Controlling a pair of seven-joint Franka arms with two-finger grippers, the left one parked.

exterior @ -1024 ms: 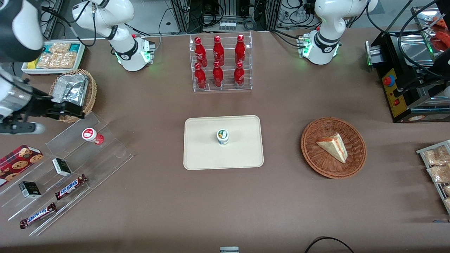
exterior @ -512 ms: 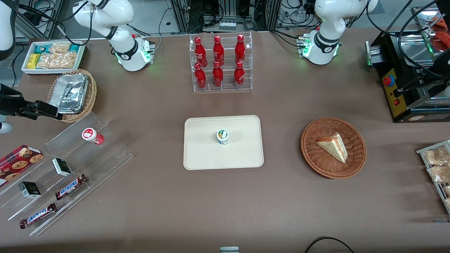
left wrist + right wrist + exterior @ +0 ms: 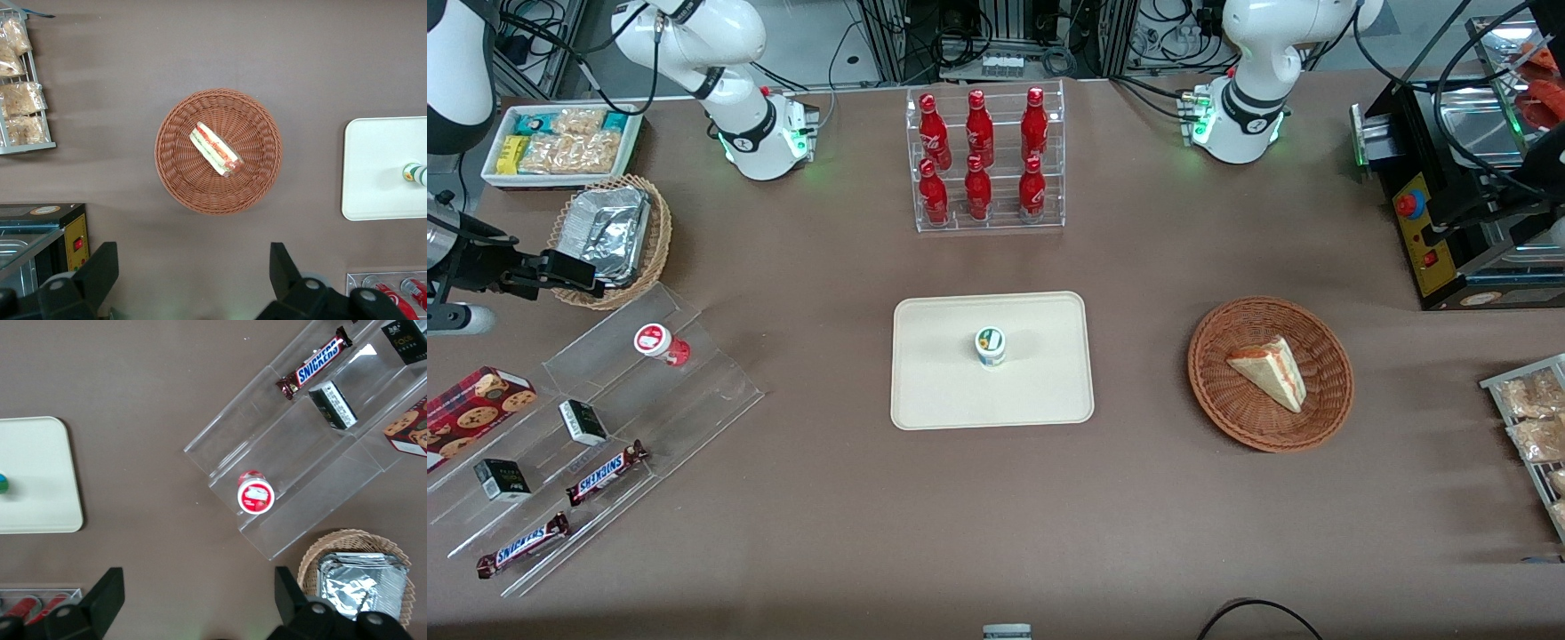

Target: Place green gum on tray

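**Q:** Where is your claw, and how are its fingers standing?

**A:** My claw (image 3: 574, 273) is hanging above the surface (image 3: 827, 533) at my own working end, over the edge of a wicker basket holding foil (image 3: 609, 236). The fingers are standing apart with nothing between them; in my wrist camera the two dark fingertips (image 3: 107, 597) are showing wide apart over bare brown surface.

**Q:** And the green gum?

**A:** The green gum (image 3: 990, 345) is standing upright on the tray (image 3: 934, 400), near the tray's middle, well apart from my claw and toward the parked arm's end from it. Nothing is touching it. My wrist camera is catching only a sliver of it (image 3: 3, 483) at the frame edge, on the tray (image 3: 40, 500).

**Q:** What is lying closest to your claw?

**A:** Just beside it, nearer the front camera, a clear stepped display stand (image 3: 605, 427) is sitting on the surface. A red-lidded bottle (image 3: 660, 343) is standing on its upper step; it is also showing in my wrist camera (image 3: 255, 493). The same step is carrying small dark boxes (image 3: 583, 421), and a lower one Snickers bars (image 3: 606, 472).

**Q:** Anything else?

**A:** A rack of red bottles (image 3: 983, 160) is standing farther from the front camera than the tray. A round brown basket with a sandwich wedge (image 3: 1269, 373) is lying toward the parked arm's end.
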